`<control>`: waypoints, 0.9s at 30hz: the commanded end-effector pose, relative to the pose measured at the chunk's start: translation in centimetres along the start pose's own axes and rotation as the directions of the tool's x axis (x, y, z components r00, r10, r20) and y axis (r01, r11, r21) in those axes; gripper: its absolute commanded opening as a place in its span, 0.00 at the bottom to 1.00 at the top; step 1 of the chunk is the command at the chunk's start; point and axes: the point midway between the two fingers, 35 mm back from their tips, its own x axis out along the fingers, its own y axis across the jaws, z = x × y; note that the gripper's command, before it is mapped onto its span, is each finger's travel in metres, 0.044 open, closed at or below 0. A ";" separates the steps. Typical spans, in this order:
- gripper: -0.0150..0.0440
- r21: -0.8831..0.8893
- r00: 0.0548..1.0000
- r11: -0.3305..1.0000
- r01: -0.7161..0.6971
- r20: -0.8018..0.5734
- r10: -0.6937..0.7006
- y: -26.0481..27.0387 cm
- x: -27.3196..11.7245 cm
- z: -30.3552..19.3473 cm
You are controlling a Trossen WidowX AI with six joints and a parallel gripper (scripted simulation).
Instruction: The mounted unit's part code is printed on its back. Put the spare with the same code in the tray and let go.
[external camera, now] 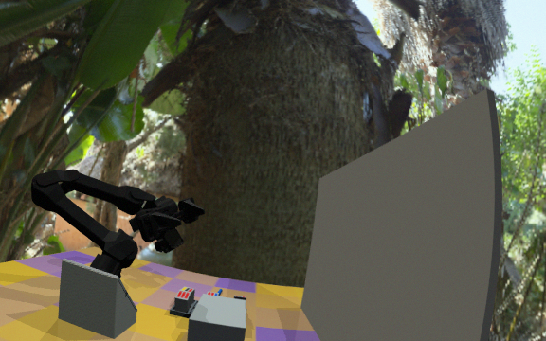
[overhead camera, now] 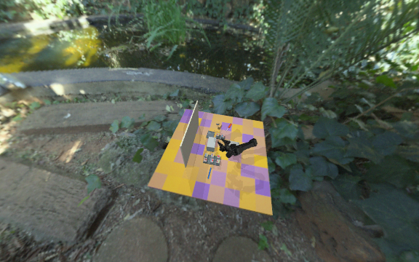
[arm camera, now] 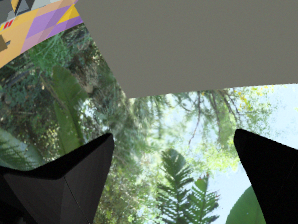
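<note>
Gripper (external camera: 178, 226) fingers stand wide apart with nothing between them, raised well above the checkered surface (external camera: 12, 289) and pointing toward the tall grey panel (external camera: 401, 227). From the wrist view the two dark fingers frame foliage and sky, with the panel filling the upper part of the picture. That panel stands upright along one edge of the surface, and everything else lies on the arm's side of it. Just beside the panel sits a pale grey box (external camera: 218, 316), the mounted unit. Near it lie small dark spares with coloured stripes (external camera: 184, 301); their codes are too small to read. A grey wedge-shaped block (external camera: 95, 299) stands farther from the panel, in front of the arm's base and hiding part of it.
</note>
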 end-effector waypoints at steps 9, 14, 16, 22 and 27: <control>1.00 -0.003 0.999 0.999 -0.039 0.026 0.039 -0.5 0.1 0.2; 1.00 0.005 0.975 0.981 -0.196 0.111 0.194 -2.2 0.6 1.1; 1.00 0.015 0.954 0.963 -0.268 0.145 0.263 -2.7 1.1 1.6; 1.00 0.075 0.841 0.857 -0.510 0.255 0.478 -4.0 2.7 3.5; 1.00 0.149 0.691 0.690 -0.708 0.350 0.633 -4.6 4.8 5.2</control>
